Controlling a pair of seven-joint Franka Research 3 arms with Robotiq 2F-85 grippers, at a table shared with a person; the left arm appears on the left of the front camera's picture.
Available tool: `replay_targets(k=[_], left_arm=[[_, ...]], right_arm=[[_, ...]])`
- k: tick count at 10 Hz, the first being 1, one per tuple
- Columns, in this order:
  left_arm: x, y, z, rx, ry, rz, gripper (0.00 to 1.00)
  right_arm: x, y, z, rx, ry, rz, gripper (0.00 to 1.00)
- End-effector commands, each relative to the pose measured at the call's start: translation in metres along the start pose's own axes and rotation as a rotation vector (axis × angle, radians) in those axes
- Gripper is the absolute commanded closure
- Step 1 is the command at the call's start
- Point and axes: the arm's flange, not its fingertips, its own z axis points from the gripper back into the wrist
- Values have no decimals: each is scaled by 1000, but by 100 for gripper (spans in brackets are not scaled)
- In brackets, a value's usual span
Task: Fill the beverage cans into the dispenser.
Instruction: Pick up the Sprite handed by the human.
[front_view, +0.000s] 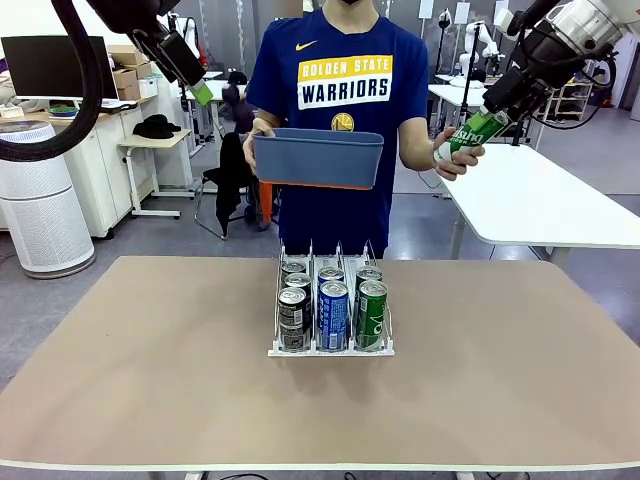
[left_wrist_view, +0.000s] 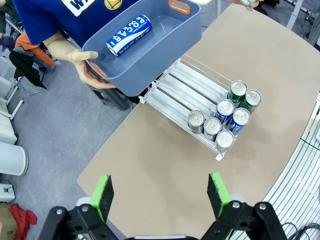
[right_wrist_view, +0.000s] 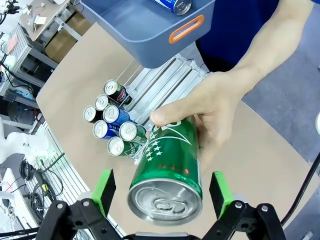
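Observation:
The dispenser (front_view: 330, 348) stands mid-table with several beverage cans (front_view: 332, 312) at its front: black, blue and green. A person's hand (right_wrist_view: 217, 107) holds a green can (right_wrist_view: 167, 167) between the fingers of my right gripper (right_wrist_view: 162, 194). That gripper is open, with a gap between the can and each green pad (right_wrist_view: 219, 192). In the front view this can (front_view: 478, 130) is high at the right, by the right gripper (front_view: 492, 115). My left gripper (left_wrist_view: 161, 195) hangs open and empty, high at the left (front_view: 203, 95). Below it lie the dispenser (left_wrist_view: 172, 92) and its cans (left_wrist_view: 224, 117).
The person's other hand (left_wrist_view: 92, 75) holds a blue-grey bin (front_view: 318, 158) above the table's far edge, with one blue can (left_wrist_view: 128, 35) lying in it. The brown table (front_view: 150, 360) is bare around the dispenser. A white table (front_view: 545, 200) stands behind at the right.

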Motion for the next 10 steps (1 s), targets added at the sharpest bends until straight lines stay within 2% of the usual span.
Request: replay_targets(k=[1,7,8,9,10], left_arm=[[-1,1,0,-1,1,0,0],[-1,1,0,-1,1,0,0],[-1,1,0,-1,1,0,0],[-1,1,0,-1,1,0,0],[-1,1,0,-1,1,0,0]], right_arm=[[2,-2,-6,-13,-4,-20,0],[1,-3,-6,3,8,-5,0],[-1,-3,-7,3,-8,17,60],[-1,-4,-7,0,-11,13,60],[0,-5,-6,1,-6,13,100]])
